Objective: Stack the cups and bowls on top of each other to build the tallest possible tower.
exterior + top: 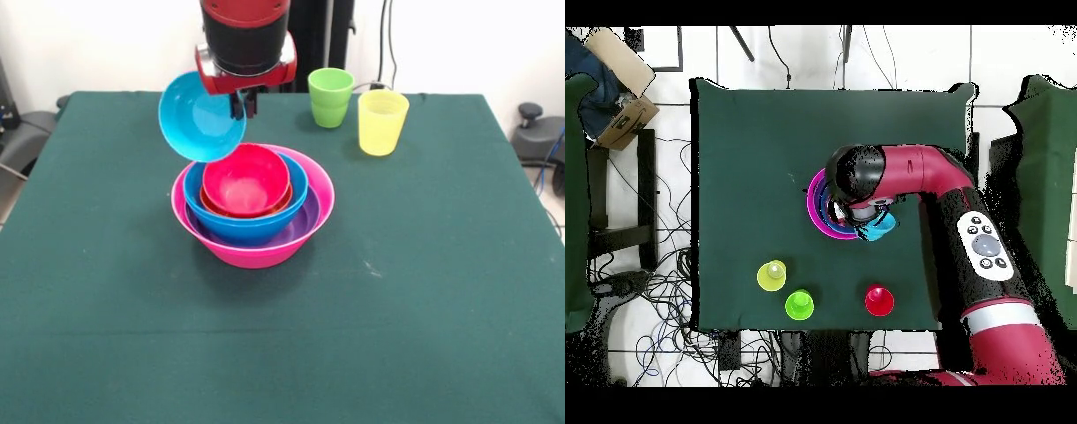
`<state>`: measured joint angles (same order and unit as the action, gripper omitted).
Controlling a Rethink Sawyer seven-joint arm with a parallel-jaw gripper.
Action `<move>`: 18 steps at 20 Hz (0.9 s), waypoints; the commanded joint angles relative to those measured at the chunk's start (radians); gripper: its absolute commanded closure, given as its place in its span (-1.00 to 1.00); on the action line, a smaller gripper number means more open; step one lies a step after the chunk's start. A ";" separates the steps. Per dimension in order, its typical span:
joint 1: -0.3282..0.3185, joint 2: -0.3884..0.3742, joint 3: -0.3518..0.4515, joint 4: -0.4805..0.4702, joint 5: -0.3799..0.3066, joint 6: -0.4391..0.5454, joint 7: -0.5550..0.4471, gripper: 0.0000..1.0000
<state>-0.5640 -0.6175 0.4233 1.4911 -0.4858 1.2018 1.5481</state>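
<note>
Above the tower (pixel 252 238), the pincer (pixel 243 104) pinches a tilted cyan bowl (pixel 201 117); no writing readable.

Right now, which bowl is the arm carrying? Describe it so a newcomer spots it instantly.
Find the nested pile in the big pink bowl mid-table. Just above its far rim, the hand grips a cyan bowl. It alone is off the pile, tilted on edge, its hollow facing the front camera.
</note>
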 commanded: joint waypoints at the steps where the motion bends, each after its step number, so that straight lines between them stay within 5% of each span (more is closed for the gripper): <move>1: -0.014 -0.035 -0.027 0.060 -0.016 -0.076 0.021 1.00; 18: -0.021 -0.068 -0.025 0.148 -0.036 -0.173 0.042 1.00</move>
<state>-0.6073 -0.6984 0.4178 1.5609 -0.4860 1.1377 1.5481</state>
